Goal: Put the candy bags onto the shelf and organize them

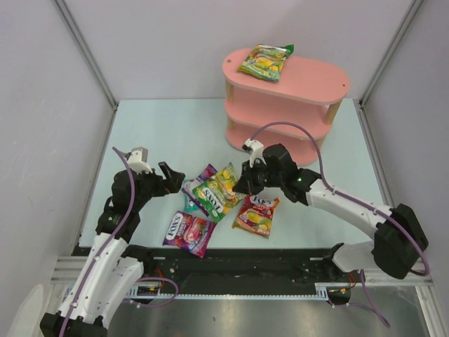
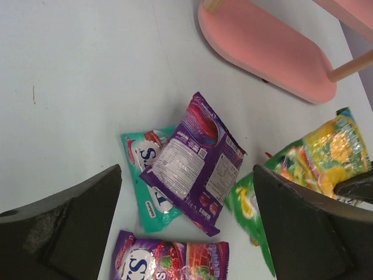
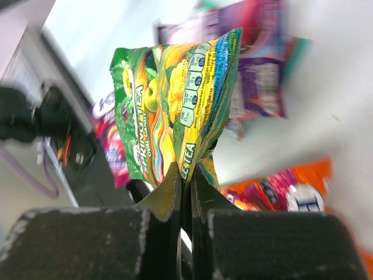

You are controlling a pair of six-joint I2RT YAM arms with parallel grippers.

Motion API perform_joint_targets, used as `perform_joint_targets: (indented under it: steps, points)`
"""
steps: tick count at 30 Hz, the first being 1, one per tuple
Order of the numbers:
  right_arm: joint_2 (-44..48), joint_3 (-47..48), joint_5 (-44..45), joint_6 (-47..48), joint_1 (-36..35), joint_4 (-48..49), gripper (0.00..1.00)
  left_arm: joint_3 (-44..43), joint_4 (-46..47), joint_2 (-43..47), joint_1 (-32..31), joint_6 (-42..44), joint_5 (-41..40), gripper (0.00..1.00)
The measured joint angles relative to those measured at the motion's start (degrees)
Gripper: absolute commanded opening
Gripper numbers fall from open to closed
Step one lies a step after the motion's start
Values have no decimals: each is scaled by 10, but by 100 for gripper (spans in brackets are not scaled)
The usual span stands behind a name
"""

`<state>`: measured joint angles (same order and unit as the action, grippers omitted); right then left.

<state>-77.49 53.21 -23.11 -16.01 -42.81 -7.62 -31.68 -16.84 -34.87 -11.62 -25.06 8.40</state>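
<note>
The pink three-tier shelf (image 1: 309, 88) stands at the back right with one green-yellow candy bag (image 1: 264, 62) on its top board. My right gripper (image 1: 242, 184) is shut on the edge of another green-yellow bag (image 1: 214, 193), which hangs from its jaws in the right wrist view (image 3: 175, 111). My left gripper (image 1: 172, 179) is open and empty above the pile (image 2: 186, 233). Beneath it lie a purple bag, back side up (image 2: 198, 166), a teal bag (image 2: 145, 186) and a purple-magenta bag (image 2: 175, 262). An orange-red bag (image 1: 256, 213) lies under the right gripper.
The shelf's bottom board (image 2: 262, 46) lies just beyond the pile. Grey walls enclose the pale table (image 1: 168, 133) on three sides. A black rail (image 1: 238, 263) runs along the near edge by the arm bases.
</note>
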Motion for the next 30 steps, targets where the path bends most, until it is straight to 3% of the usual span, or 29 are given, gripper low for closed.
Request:
perform_joint_targets:
  steps: [4, 6, 7, 8, 10, 15, 20, 21, 25, 30]
  points:
    - [59, -26, 140, -101, -28, -34, 0, 0, 1, -4, 0, 0, 2, 100]
    - [92, -47, 220, -175, -54, -59, 8, 0, 4, -9, 0, -1, 4, 100]
    - [110, -61, 256, -216, -68, -73, 34, 0, 6, -12, 0, -2, 5, 100]
    - [124, -72, 293, -254, -87, -89, 53, 0, 7, -15, 0, -3, 7, 100]
    - [142, -87, 357, -335, -132, -118, 82, 0, 11, -16, 0, -4, 8, 100]
    - [153, -90, 446, -451, -257, -155, 87, 0, 15, -17, 0, -4, 9, 100]
    - [188, -90, 495, -425, -283, -182, 84, 0, 15, -17, 0, -4, 9, 100]
    - [200, -90, 502, -404, -278, -184, 88, 0, 15, -17, 0, -4, 9, 100]
    - [237, -90, 502, -287, -217, -176, 91, 0, 14, -14, 0, -4, 9, 100]
    - [211, -89, 293, -108, -14, -113, 90, 0, 12, -7, 0, -4, 8, 100]
